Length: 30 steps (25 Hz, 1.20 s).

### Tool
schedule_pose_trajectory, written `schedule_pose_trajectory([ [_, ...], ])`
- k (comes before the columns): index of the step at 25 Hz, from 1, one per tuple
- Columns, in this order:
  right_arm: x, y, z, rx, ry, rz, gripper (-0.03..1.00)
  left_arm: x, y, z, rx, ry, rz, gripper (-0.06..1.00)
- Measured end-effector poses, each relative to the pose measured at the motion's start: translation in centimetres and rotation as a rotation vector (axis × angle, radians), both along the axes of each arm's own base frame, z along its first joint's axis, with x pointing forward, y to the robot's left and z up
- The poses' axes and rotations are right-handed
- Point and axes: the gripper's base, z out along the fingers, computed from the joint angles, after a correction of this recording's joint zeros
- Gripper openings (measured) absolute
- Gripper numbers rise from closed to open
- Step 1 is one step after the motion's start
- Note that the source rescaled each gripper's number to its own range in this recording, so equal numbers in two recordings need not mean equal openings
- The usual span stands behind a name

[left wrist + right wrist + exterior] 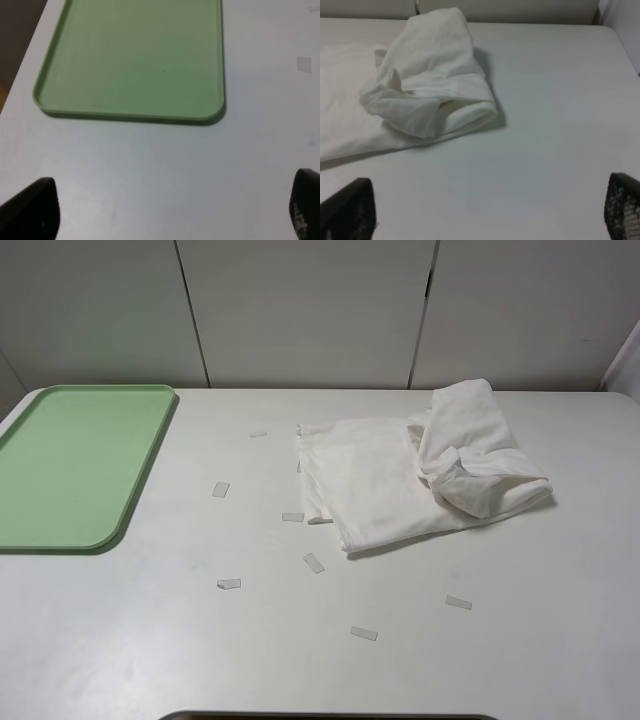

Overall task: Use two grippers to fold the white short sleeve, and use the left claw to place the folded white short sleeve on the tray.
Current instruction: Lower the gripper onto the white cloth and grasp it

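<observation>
The white short sleeve (410, 475) lies crumpled on the table right of centre, its right part bunched in a heap; the right wrist view shows that heap (427, 90) ahead of the fingers. The pale green tray (70, 465) sits flat at the far left, with nothing on it, and fills the upper part of the left wrist view (135, 55). Neither arm shows in the exterior high view. My left gripper (175, 210) is open over bare table short of the tray's near rim. My right gripper (490, 210) is open over bare table, short of the shirt.
Several small pale paper scraps (314, 562) lie scattered on the white table (150, 640) between tray and shirt and in front of the shirt. One scrap (304, 63) shows right of the tray. A pale panelled wall (300, 310) runs behind the table.
</observation>
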Motion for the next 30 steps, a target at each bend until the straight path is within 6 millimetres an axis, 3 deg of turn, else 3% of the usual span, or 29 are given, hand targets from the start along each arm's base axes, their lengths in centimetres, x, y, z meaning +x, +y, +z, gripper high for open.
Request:
schedule_pose_trajectory([
  [9,0.0,0.0,0.0,0.000,0.000,0.000,1.00,1.3,0.0,1.1,-0.002,0.115,0.004,0.90],
  [10,0.0,0.0,0.0,0.000,-0.001,0.000,1.00,2.8,-0.1,2.4,-0.002,0.182,0.006,0.90],
  [16,0.0,0.0,0.0,0.000,-0.003,0.000,1.00,5.5,-0.2,4.1,-0.002,0.279,0.005,0.90],
  [17,0.0,0.0,0.0,0.000,-0.003,0.000,1.00,7.4,-0.2,4.9,-0.003,0.330,0.004,0.90],
  [18,0.0,0.0,0.0,0.000,-0.004,0.000,1.00,11.4,-0.4,5.7,-0.006,0.400,0.001,0.90],
  [19,0.0,0.0,0.0,0.000,-0.004,0.000,1.00,12.8,-0.5,5.9,-0.018,0.410,-0.004,0.90],
  [25,0.0,0.0,0.0,0.000,-0.004,0.000,1.00,18.4,-2.1,5.0,-0.098,0.442,-0.070,0.90],
  [28,0.0,0.0,0.0,0.000,-0.004,0.000,1.00,23.0,-5.2,2.5,-0.127,0.477,-0.181,0.90],
  [30,0.0,0.0,0.0,0.000,-0.004,0.000,1.00,24.7,-7.0,1.0,-0.117,0.496,-0.227,0.90],
])
